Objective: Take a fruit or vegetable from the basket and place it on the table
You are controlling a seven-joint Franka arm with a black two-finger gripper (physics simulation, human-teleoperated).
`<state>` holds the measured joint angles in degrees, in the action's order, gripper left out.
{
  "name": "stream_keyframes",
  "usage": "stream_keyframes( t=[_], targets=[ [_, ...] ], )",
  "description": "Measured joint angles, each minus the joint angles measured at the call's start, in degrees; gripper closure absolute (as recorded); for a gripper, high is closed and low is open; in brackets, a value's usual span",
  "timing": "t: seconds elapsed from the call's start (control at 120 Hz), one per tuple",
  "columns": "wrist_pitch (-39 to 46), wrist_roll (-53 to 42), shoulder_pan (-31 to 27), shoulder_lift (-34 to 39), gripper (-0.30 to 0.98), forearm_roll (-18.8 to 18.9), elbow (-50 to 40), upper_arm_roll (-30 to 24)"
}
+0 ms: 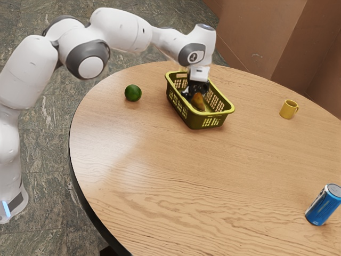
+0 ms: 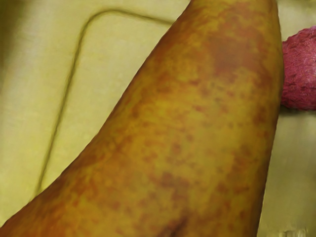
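My gripper (image 1: 198,92) reaches down inside the yellow-green basket (image 1: 205,121), and I cannot tell whether it is open or shut. An orange-brown pear-like fruit (image 1: 199,101) lies in the basket right at the gripper. Seen from the wrist, that mottled yellow-brown fruit (image 2: 182,123) is very close beneath the hand, over the pale basket floor (image 2: 108,54). Beside it is a rough pinkish-red fruit (image 2: 301,69), partly cut off by the view's edge.
On the round wooden table (image 1: 160,181), a green round fruit (image 1: 132,93) sits to the exterior view's left of the basket. A yellow mug (image 1: 289,109) and a blue can (image 1: 323,205) stand toward the exterior view's right.
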<state>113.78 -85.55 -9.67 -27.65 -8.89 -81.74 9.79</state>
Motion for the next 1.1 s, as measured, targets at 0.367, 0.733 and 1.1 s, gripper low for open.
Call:
stream_keyframes(
  t=[0.367,0.733,1.1],
  targets=[
    [-7.9,2.03,0.27,8.13,0.15,0.43,2.75,0.8],
    [-8.99,4.91,2.78,13.48,0.42,0.67,3.72,-6.85],
    [-6.17,7.03,3.05,13.01,0.4,0.07,3.68,-16.73]
  ],
)
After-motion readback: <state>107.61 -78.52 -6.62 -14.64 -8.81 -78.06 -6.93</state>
